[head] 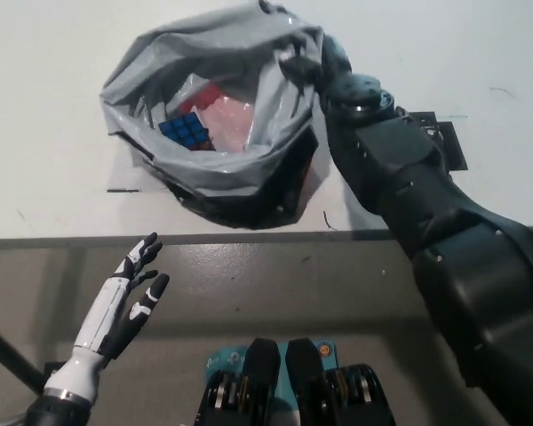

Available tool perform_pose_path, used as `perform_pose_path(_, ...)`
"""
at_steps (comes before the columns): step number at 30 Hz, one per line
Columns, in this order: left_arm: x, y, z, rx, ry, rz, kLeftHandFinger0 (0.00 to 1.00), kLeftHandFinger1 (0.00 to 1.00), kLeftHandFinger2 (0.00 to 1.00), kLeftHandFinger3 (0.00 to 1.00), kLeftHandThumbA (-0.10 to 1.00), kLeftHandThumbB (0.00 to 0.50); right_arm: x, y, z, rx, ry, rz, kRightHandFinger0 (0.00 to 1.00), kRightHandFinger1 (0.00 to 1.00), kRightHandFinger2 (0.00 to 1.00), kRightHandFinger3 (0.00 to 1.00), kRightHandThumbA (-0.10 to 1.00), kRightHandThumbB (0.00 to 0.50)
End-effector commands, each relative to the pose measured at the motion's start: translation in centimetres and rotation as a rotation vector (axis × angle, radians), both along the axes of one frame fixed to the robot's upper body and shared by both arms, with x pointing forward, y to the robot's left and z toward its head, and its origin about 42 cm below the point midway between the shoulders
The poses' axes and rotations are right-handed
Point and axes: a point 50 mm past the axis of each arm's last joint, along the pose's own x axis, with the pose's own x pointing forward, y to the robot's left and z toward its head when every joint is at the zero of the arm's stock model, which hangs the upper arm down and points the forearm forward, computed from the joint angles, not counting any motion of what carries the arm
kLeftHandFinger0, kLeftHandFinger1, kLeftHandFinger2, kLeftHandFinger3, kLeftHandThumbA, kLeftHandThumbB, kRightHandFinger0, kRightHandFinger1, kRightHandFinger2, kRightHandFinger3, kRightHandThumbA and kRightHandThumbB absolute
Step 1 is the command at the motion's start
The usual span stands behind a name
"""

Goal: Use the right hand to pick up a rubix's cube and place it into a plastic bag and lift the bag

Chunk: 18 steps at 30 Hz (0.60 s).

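White tabletop [44, 106] fills the background. Black right hand [315, 53], fingers opening at the rim of a grey plastic bag [222, 164], which spreads out left of them. Inside the bag lies the rubix's cube [186, 131]. White left hand [129, 297] rests below, fingers spread.

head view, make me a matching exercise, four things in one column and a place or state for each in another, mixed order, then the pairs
Things:
1. rubix's cube
2. plastic bag
3. left robot hand
4. right arm

Places or states:
A. open, fingers apart, at the lower left below the table edge
B. reaches from the bottom right to the bag's rim
C. lies inside the bag, blue face showing
D. grey, mouth gaping, over the white table

Pairs: 1-C, 2-D, 3-A, 4-B
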Motion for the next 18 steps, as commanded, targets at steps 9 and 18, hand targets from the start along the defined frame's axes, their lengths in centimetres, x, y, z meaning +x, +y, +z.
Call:
perform_pose_path(9,1.0,0.1,1.8,0.048,-0.059,-0.037,0.91,1.0,1.0,1.0,0.94,0.143,2.1,-5.4,11.5,-1.499,-0.347,-0.186,1.0,1.0,1.0,1.0,0.58,0.374)
perform_pose_path(18,0.8,0.0,1.5,0.044,-0.049,-0.047,0.92,1.0,1.0,1.0,0.94,0.144,0.8,-4.1,18.3,-1.351,-0.617,-0.219,1.0,1.0,1.0,1.0,0.85,0.392)
